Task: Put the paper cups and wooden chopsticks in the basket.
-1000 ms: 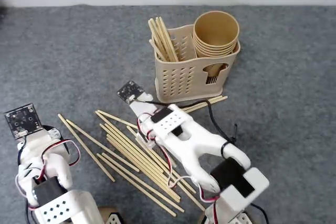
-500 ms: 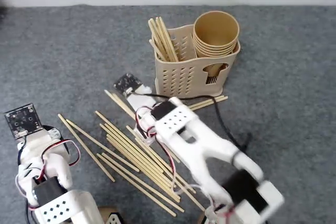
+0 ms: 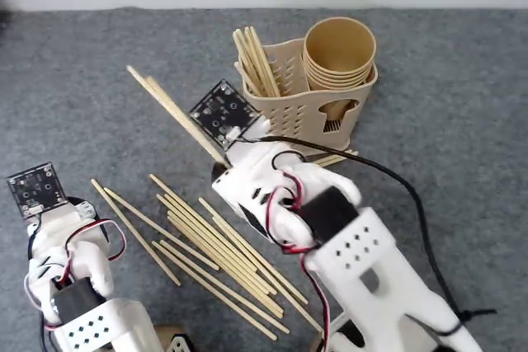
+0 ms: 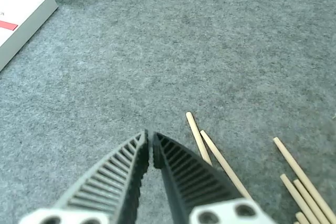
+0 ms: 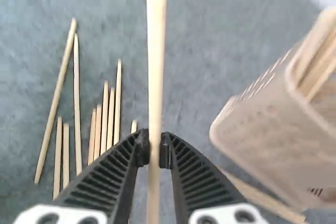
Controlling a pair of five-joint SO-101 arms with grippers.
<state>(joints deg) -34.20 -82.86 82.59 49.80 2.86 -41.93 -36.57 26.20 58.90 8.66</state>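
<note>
we see the right jaws clamped near one end of the held chopsticks, just beside the basket, likely so they can tip in upright. thin pale round wood. the perforated beige basket holds nested paper cups. loose chopsticks lie near the basket on the fuzzy grey tabletop. left jaws closed, empty, well apart from the basket.

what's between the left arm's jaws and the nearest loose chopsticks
Only bare grey carpet. The left wrist view shows the two nearest loose chopsticks lying just beside the jaws' tips, not touching them.
</note>
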